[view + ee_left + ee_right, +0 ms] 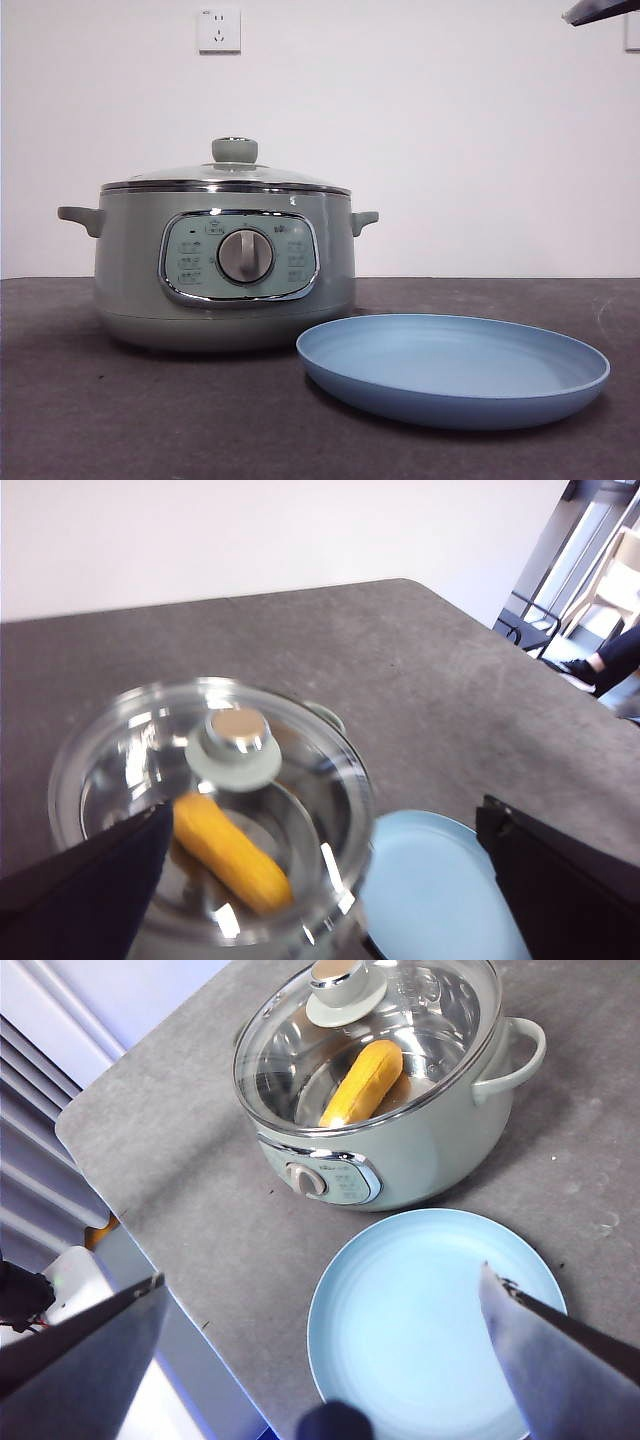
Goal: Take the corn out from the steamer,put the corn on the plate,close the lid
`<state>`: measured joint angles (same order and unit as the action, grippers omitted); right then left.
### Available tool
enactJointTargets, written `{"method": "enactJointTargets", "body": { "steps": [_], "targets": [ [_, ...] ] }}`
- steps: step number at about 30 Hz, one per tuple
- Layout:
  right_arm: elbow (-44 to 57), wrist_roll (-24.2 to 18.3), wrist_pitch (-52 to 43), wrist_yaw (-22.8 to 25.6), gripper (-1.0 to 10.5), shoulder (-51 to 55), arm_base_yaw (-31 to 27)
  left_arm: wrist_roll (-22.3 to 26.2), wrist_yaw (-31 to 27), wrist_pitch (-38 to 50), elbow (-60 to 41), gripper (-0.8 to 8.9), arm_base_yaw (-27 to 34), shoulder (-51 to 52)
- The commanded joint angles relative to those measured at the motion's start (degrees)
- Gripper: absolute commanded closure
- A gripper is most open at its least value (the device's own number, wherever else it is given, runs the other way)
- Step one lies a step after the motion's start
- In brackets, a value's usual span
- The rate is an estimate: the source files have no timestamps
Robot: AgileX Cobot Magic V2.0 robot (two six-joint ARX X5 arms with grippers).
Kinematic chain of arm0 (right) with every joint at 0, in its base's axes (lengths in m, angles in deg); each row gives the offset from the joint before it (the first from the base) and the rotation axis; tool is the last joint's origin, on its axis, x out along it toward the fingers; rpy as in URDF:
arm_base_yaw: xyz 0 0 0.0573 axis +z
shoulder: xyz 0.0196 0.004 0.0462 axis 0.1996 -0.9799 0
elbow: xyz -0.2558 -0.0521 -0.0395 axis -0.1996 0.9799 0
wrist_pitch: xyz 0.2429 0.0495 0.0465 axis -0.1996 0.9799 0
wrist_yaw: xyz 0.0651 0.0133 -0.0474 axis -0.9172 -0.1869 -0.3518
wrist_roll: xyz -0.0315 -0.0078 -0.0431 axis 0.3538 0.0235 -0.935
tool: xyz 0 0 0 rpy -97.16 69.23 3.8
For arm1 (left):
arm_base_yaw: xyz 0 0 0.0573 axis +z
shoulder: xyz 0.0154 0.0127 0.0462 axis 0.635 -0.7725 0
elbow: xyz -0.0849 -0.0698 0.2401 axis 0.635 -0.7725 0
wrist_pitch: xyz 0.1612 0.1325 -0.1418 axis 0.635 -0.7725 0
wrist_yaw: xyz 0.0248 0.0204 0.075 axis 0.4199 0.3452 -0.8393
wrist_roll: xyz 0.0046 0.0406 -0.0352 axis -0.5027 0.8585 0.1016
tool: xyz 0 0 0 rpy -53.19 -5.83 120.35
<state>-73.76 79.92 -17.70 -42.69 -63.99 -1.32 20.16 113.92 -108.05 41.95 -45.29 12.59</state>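
The plate (455,368) lies nearest, low on the desk (100,420) and bare, at about 4 o'clock from the steamer (225,270). It sits just beside the pot, almost touching its base.

The steamer stands behind it with the lid (225,175) on. The round knob (235,150) sticks up in the middle of the lid. The corn (362,1082) lies inside the pot, under the glass, pointing from about 1 o'clock to 7 o'clock in the right wrist view.

The left pincer (320,880) is still short of the pot with its jaws wide apart, holding nothing. The knob (234,742) sits just ahead of the gap between them. The left wrist view is a bit blurry, but the pincer hangs well above the desk. The right pincer (325,1360) hangs over the plate, also spread wide and holding nothing.

The step now looks like taking the lid off. To do it well, the left pincer should go straight over the knob, come down with one jaw on each side, and squeeze the thin neck under the cap. Then lift straight up, so the chrome rim does not scrape the pot. Keep the lid flat, since glass is heavy and could tip. Move it away from the plate, so the plate has room for the corn.
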Motion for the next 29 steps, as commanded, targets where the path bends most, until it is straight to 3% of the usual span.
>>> {"method": "enactJointTargets", "body": {
  "steps": [1, 15, 21, 29],
  "targets": [
    [-0.2, 0.2, -0.1, -0.2, 3.1, 0.0, 0.1, 2.6, -1.5, 2.9, 2.4, 1.87, -1.9, -4.4],
    [-0.2, 1.3, 0.0, -0.2, 3.1, 0.0, 0.1, 11.8, -16.7, 20.2, 6.5, 1.87, -12.5, -25.5],
    [-0.2, 1.7, 0.0, -0.2, 3.1, 0.0, 0.1, 13.0, -18.8, 26.1, 6.5, 1.87, -13.9, -32.0],
    [-0.2, 1.6, 0.0, -0.2, 3.1, 0.0, 0.1, 13.0, -19.6, 25.8, 6.5, 1.87, -14.0, -38.4]
  ]
}}
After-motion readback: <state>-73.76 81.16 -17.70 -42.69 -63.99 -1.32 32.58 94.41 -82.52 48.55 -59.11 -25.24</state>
